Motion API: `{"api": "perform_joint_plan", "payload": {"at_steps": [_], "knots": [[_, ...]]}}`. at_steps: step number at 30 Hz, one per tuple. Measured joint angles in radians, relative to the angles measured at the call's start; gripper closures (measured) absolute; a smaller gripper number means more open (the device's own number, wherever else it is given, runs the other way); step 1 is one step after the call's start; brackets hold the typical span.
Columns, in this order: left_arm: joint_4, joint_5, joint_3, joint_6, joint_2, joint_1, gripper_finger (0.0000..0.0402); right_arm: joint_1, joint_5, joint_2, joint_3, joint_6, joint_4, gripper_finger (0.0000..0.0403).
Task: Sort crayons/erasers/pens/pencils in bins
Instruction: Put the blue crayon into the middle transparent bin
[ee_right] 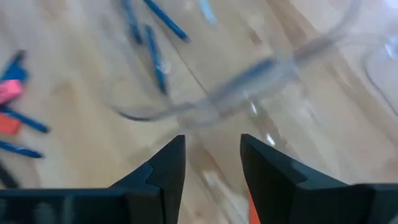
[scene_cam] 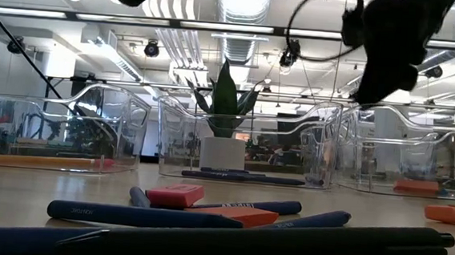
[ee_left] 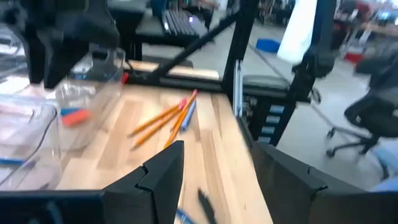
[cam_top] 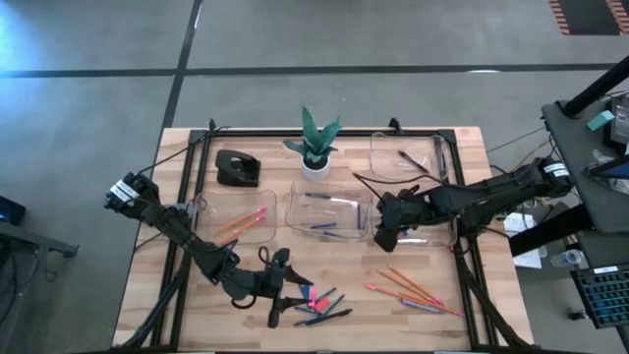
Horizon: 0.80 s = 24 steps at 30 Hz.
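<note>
A loose pile of blue crayons (cam_top: 324, 307), pink and red erasers (cam_top: 311, 294) and a dark pen (scene_cam: 268, 241) lies near the table's near edge. Orange pencils (cam_top: 413, 290) lie to its right. Of the four clear bins, the left one (cam_top: 257, 234) holds pencils, the middle one (cam_top: 295, 202) holds crayons, the far right one (cam_top: 442, 157) holds pens, and the near right one (cam_top: 447, 236) holds an eraser (scene_cam: 416, 186). My left gripper (cam_top: 285, 287) is open and empty just left of the pile. My right gripper (cam_top: 380, 234) is open above the rims between the middle and near right bins.
A white plant pot (cam_top: 315, 165) stands at the far middle and a black desk object (cam_top: 237, 168) at the far left. A black frame bar runs along the table's far edge. Bare wood shows at the near left corner (cam_top: 157, 305).
</note>
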Motion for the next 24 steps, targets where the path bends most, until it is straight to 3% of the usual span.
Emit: {"api": "perform_joint_plan", "payload": {"at_steps": [5, 14, 24], "knots": [[-0.044, 0.004, -0.001, 0.000, 0.000, -0.004, 0.0223, 0.073, 0.019, 0.018, 0.024, -0.112, 0.154, 0.0264], [-0.044, 0.005, -0.007, 0.001, 0.000, -0.005, 0.0223, 0.234, 0.027, 0.128, 0.006, -0.391, 0.612, 0.0263], [-0.051, 0.004, -0.031, -0.075, 0.000, -0.005, 0.0224, 0.280, 0.026, 0.289, 0.005, -0.411, 0.700, 0.0263]]}}
